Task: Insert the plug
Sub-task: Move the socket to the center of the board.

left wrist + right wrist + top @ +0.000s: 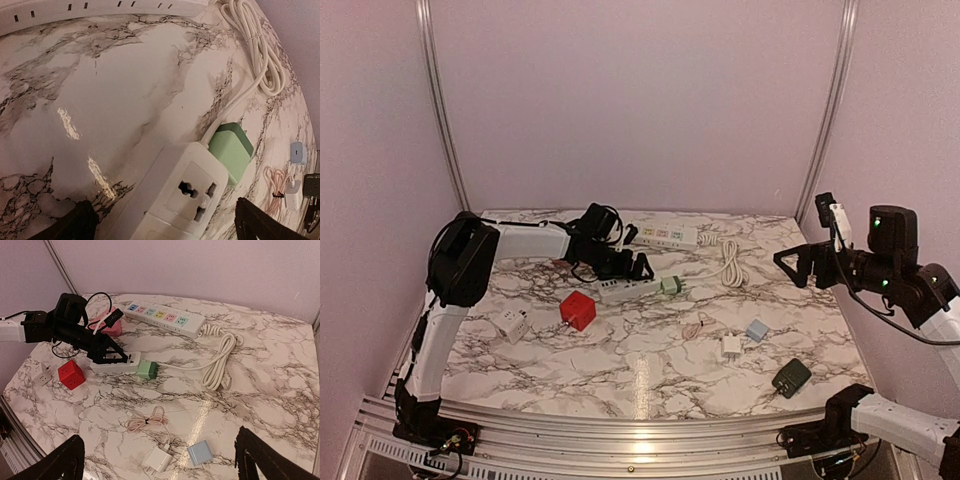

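Marble-look table (650, 350): everything is scattered across it, and the two arms are at the near edge.
Left arm (520, 242): stretched out low over the back left part of the table.
Left gripper (632, 266): hangs right over the short white strip. Fingers are spread wide, one on each side of the wrist view, clamped on nothing.
Right gripper (795, 265): up in the air over the right side, well apart from the strips. Fingers are wide apart too, nothing between them.
Long power strip (668, 236): at the back, with a row of coloured sockets.
White cord (730, 262): looped in a bundle just right of the long strip.
Short white strip (185, 195): lies flat mid-table with several sockets facing up under the left gripper.
Red cube (578, 310): in front of the short strip, to the left.
White cube socket (512, 324): further left, near the left arm.
Green plug (231, 146): pressed against the right end of the short strip, beside where the cord leaves it. The prongs aren't in; they point away from the strip.
Dark green charger (791, 377): front right.
Blue charger (757, 329) and white charger (731, 346): side by side, just behind the dark one.
Pink cable (146, 421): small coil beside the white charger.
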`<state>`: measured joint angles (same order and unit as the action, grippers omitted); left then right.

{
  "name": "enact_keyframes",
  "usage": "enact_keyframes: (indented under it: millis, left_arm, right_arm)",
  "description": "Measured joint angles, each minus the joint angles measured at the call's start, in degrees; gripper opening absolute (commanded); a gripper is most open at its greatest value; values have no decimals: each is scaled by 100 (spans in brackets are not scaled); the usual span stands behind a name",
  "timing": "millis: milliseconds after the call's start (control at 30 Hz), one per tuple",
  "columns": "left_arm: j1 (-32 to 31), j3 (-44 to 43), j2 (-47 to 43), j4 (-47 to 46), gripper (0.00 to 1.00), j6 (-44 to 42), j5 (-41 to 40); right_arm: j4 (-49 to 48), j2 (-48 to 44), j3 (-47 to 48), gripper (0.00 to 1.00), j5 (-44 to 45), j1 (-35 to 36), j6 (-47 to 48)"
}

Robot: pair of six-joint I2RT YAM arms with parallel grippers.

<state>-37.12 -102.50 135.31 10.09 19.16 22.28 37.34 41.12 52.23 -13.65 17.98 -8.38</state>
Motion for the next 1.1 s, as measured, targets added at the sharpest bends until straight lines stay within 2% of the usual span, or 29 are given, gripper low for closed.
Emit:
enact_keyframes:
  millis: [633,1100]
  left_arm:
    - [-245,-90,-131,914,99,-1165,-74]
    - [-350,-153,-131,1156,96,-1462,-507]
  right_arm:
    - [-79,-81,-219,99,-28,0,-46]
    - [-81,-173,-232,99,-39,0,-101]
